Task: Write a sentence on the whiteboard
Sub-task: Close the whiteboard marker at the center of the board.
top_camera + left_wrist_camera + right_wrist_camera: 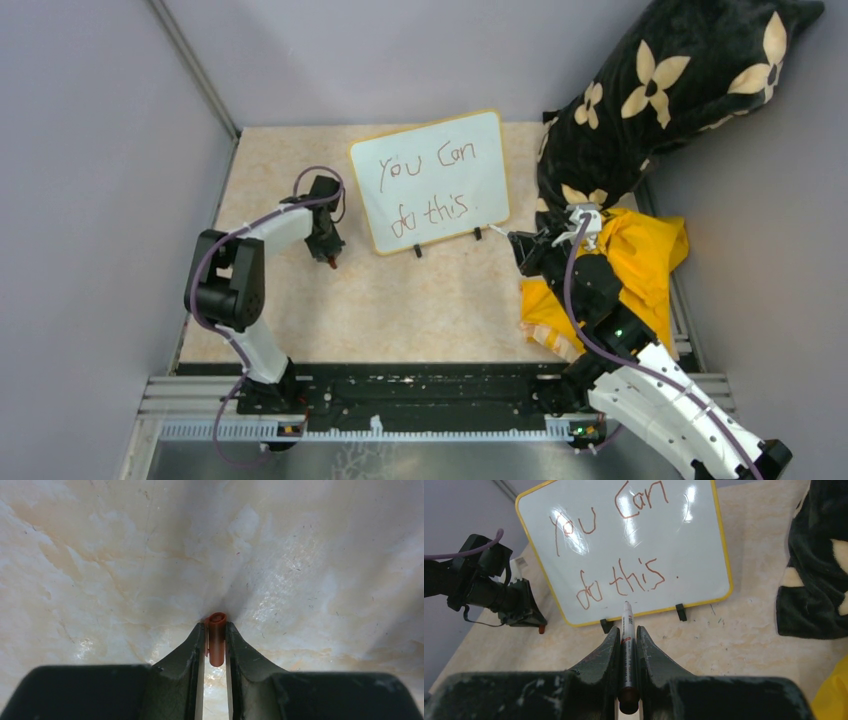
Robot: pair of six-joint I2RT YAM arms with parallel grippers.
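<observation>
One whiteboard [430, 180] stands on two black feet [681, 612] at the far middle of the table [420, 310], tilted back. We count four reddish-brown words in the sentence [636, 580], set in two lines: "You can" above "do this". The right gripper [627, 632] is clamped on the single marker [627, 650], whose tip points toward the board's lower edge. The left gripper [216, 627], off to the board's left, has its jaws standing narrow around one orange-red cap [217, 640]. Both fingers seem to touch it, though the close view leaves some doubt. One black flowered pillow [660, 90] and one yellow cloth [650, 250] lie at the right.
</observation>
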